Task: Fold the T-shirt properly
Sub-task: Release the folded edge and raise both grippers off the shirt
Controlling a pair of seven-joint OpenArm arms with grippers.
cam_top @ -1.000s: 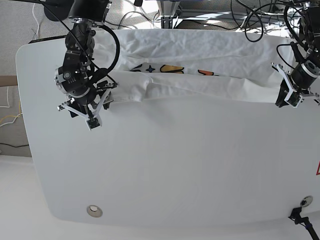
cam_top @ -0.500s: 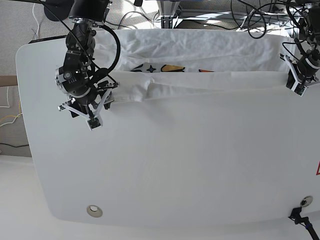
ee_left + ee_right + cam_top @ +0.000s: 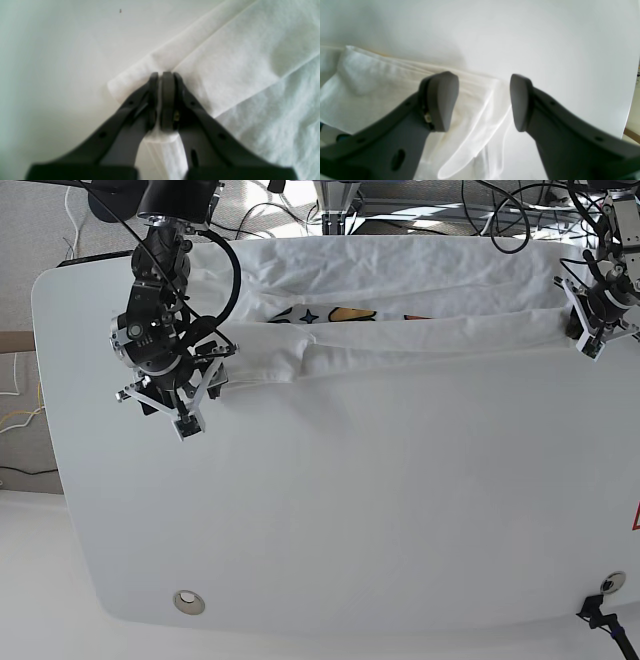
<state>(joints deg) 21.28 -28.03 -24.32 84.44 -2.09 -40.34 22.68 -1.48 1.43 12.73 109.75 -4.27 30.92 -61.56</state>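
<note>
**Left arm has carried the hem down toward the far edge**

The T-shirt [image 3: 400, 310] lies along the far side of the table [image 3: 350, 510], bunched into a long band, with a strip of its coloured print [image 3: 345, 315] showing in the gap between the upper layer and the folded lower edge.

The left gripper [image 3: 163, 100] is clamped tight on a corner of the white cloth; the wrist view shows fabric pinched between its closed jaws. Over the last second it has moved down and back toward the far edge, taking the corner with it, so the fold line now sits nearer that edge and the print strip looks narrower.

The right gripper [image 3: 483, 100] has not moved. Its jaws stand apart over the other end of the shirt, holding nothing.

The lengthwise fold looks roughly half made: one end is carried over, while the other end, under the right gripper, lies loose and rumpled.
</note>
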